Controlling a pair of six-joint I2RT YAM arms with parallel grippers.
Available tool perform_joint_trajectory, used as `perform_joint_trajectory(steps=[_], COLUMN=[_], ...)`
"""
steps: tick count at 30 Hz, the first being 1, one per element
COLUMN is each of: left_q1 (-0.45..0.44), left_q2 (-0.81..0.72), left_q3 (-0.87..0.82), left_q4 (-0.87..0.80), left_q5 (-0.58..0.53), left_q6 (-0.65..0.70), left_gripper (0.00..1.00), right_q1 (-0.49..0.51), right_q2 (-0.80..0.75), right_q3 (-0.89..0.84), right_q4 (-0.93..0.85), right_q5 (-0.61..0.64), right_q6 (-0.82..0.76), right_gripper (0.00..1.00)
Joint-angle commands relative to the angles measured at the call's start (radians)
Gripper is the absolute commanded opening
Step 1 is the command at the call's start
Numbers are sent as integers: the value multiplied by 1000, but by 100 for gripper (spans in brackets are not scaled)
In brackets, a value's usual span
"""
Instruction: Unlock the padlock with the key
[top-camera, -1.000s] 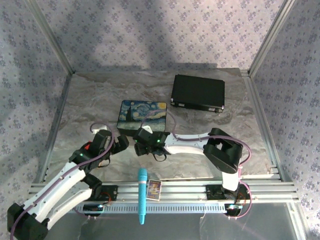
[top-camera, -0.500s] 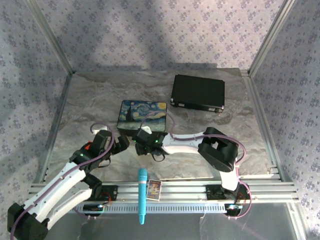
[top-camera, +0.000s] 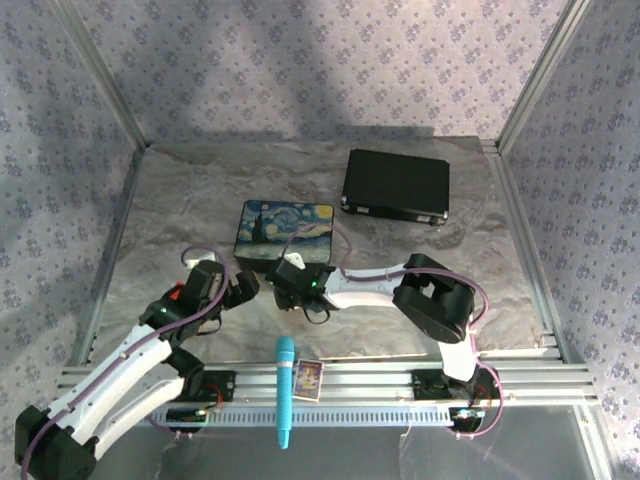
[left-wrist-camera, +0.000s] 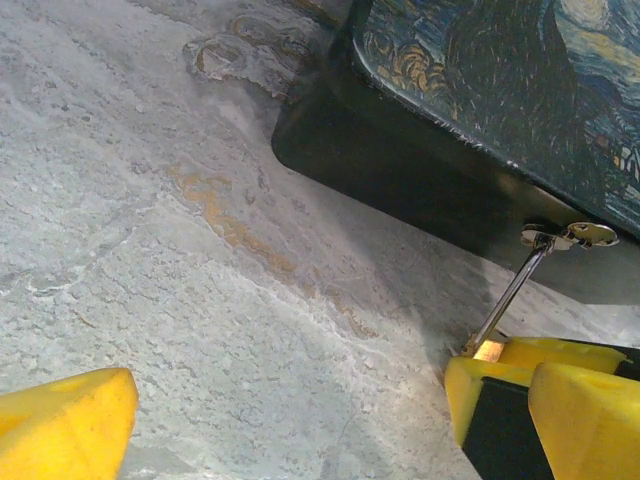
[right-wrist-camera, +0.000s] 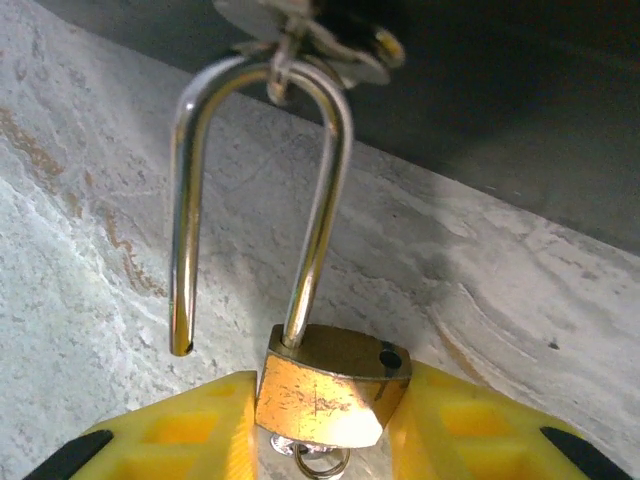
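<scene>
The padlock (right-wrist-camera: 325, 385) is a small brass body whose silver shackle (right-wrist-camera: 322, 190) stands open, one leg free. The shackle is hooked through the hasp (right-wrist-camera: 300, 20) of the Starry-Night box (top-camera: 285, 230). My right gripper (right-wrist-camera: 325, 405) is shut on the brass body, a yellow finger on each side. Under the body a key (right-wrist-camera: 318, 462) with its ring sticks out of the keyhole. From the left wrist the shackle (left-wrist-camera: 515, 290) slants down from the hasp (left-wrist-camera: 572, 236) to a brass corner (left-wrist-camera: 489, 350). My left gripper (left-wrist-camera: 290, 405) is open just left of it over bare table.
A black case (top-camera: 396, 185) lies at the back right of the marbled table (top-camera: 180, 220). A teal pen-like tool (top-camera: 284, 390) and a small card (top-camera: 308, 378) rest on the near rail between the arm bases. Metal frame posts border both sides.
The right arm's elbow has swung left and its gripper has shifted slightly toward the box, closing on the padlock. The left arm has stayed put.
</scene>
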Motion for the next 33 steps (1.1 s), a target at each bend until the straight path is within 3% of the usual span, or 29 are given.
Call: perform_joint_trajectory(steps=[1, 4, 7, 10, 16, 20, 23, 29, 33], left_q1=[7, -30, -162, -254, -265, -269, -268, -251, -242], left_q2=[-12, 10, 98, 169, 317, 489, 629, 811, 874], left_q3=[28, 68, 174, 240, 304, 411, 490, 594, 612], left_q4=[4, -1, -112, -121, 16, 9, -4, -8, -8], left_q5=[-12, -44, -272, -369, -133, -72, -86, -35, -30], left_q6=[87, 266, 361, 453, 786, 953, 1084, 1174, 1196], left_gripper=[100, 100, 100, 100, 98, 93, 92, 88, 72], right_q1=[-13, -25, -49, -71, -112, -149, -158, -149, -149], right_q2=[-47, -93, -139, -189, -266, -305, -299, -300, -288], right_q3=[-71, -133, -210, -286, -388, -480, -492, -517, -537], right_q4=[7, 28, 67, 117, 179, 283, 315, 387, 443], right_q5=[33, 30, 2, -25, -76, -119, -124, -97, -94], right_q6=[17, 21, 29, 18, -62, -13, 5, 47, 94], right_gripper=[32, 31, 31, 30, 28, 28, 28, 27, 26])
